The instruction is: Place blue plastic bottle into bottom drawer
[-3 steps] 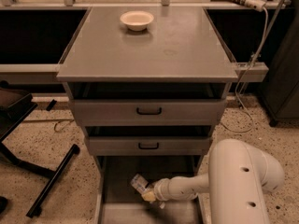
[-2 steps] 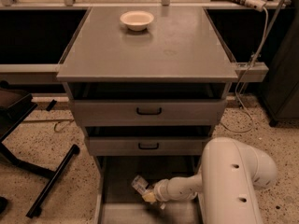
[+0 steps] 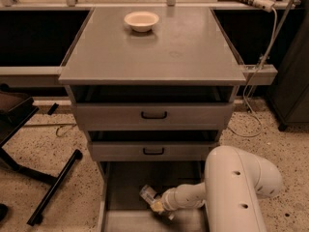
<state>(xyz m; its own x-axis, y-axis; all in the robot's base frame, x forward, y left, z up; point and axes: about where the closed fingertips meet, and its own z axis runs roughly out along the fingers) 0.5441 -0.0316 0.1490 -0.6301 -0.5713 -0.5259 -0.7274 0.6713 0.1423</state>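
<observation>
**Bottle held low inside the open bottom drawer**

A grey table [image 3: 169,52] with three drawers in its front fills the middle of the camera view, standing on a speckled floor. The robot's thick white arm [image 3: 239,192] rises at the lower right and narrows as it reaches left into the bottom drawer [image 3: 126,180]. This lowest drawer is pulled out toward the camera, and its plain grey floor shows. Above it, the top drawer [image 3: 106,116] and the middle drawer [image 3: 116,152], both with black handles, stand slightly ajar. A black chair base [image 3: 53,190] lies on the floor to the left.

A cream bowl [image 3: 141,21] sits upright near the back of the table, well apart from everything else.

Inside the bottom drawer, the gripper [image 3: 158,207] is over the floor near the drawer's middle. Its jaws are closed around the blue plastic bottle [image 3: 147,194]. The bottle lies tilted, pointing up and to the left away from the arm.
</observation>
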